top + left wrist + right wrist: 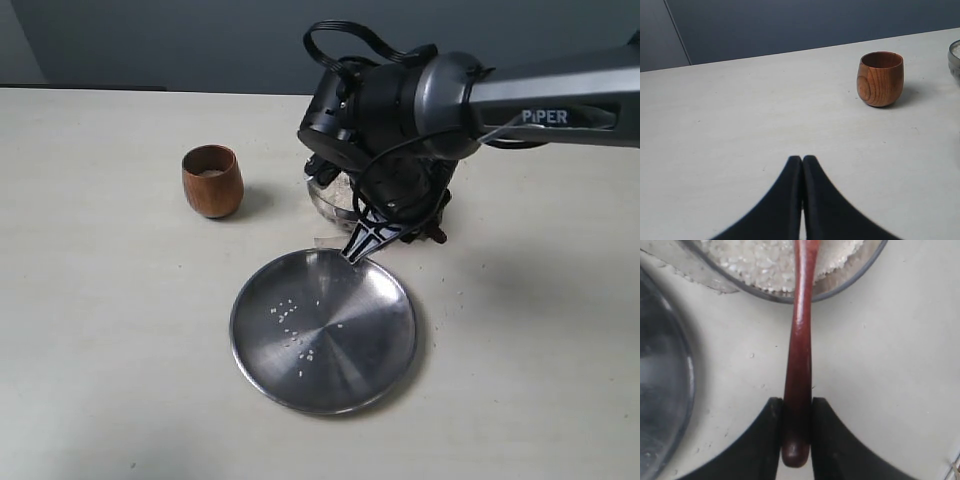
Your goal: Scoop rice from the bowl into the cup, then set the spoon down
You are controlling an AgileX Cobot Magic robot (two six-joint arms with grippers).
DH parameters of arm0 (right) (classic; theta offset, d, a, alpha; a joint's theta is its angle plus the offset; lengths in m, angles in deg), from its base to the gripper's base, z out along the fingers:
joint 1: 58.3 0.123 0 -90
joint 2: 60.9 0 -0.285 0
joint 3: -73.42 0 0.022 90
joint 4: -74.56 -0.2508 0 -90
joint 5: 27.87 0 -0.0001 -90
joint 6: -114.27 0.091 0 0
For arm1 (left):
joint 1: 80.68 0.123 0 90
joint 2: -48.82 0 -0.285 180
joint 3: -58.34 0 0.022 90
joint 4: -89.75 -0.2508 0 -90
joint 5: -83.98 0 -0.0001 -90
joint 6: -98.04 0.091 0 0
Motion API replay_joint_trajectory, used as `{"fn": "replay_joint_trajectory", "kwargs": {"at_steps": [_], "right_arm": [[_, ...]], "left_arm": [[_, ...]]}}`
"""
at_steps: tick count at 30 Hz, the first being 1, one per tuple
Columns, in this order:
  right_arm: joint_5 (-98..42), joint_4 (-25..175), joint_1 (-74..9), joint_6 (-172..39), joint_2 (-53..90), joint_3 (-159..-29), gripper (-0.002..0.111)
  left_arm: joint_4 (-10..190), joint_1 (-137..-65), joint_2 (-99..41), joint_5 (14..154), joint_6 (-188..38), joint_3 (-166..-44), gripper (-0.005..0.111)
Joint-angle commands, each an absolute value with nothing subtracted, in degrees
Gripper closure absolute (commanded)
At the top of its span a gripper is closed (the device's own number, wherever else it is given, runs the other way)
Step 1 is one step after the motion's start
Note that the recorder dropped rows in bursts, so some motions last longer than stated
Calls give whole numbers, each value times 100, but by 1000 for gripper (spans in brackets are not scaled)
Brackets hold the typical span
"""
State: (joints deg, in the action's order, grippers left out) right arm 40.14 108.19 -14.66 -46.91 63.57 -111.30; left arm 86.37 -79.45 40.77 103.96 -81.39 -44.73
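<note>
My right gripper (797, 407) is shut on the end of the spoon (799, 355), a glossy reddish-brown handle. The handle runs over the glass bowl's rim (840, 287) into the heaped white rice (760, 260); the spoon's head is cut off by the frame edge. In the exterior view the right gripper (363, 243) hangs between bowl and plate, and its arm hides most of the bowl (325, 197) and the spoon. The brown wooden cup (211, 181) stands upright left of the bowl. My left gripper (802, 160) is shut on nothing, high over bare table, well apart from the cup (880, 79).
A wide flat steel plate (380, 340) lies in front of the bowl with a few loose grains (290, 315) on it; its edge (670, 390) shows beside the spoon handle. The bowl's rim (955, 57) just enters the left wrist view.
</note>
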Motion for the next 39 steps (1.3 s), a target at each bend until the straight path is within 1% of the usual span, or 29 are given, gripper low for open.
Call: {"fn": "replay_joint_trajectory", "kwargs": {"at_steps": [1, 24, 31, 35, 39], "right_arm": [[3980, 10902, -1494, -4663, 6194, -11152, 109], [4202, 11156, -1494, -4724, 6183, -11152, 109], [4013, 10750, -1494, -4724, 6183, -11152, 109], [3667, 10454, -1503, -4512, 6070, -11152, 109], [3315, 9729, -1731, -4527, 5910, -11152, 109]], "left_arm": [[8604, -7959, 4103, 10360, -8153, -4444, 106], [8604, -7959, 4103, 10360, -8153, -4444, 106], [8604, -7959, 4103, 10360, -8153, -4444, 106], [8604, -7959, 4103, 10360, -8153, -4444, 106], [8604, -7959, 4103, 10360, -8153, -4444, 106]]}}
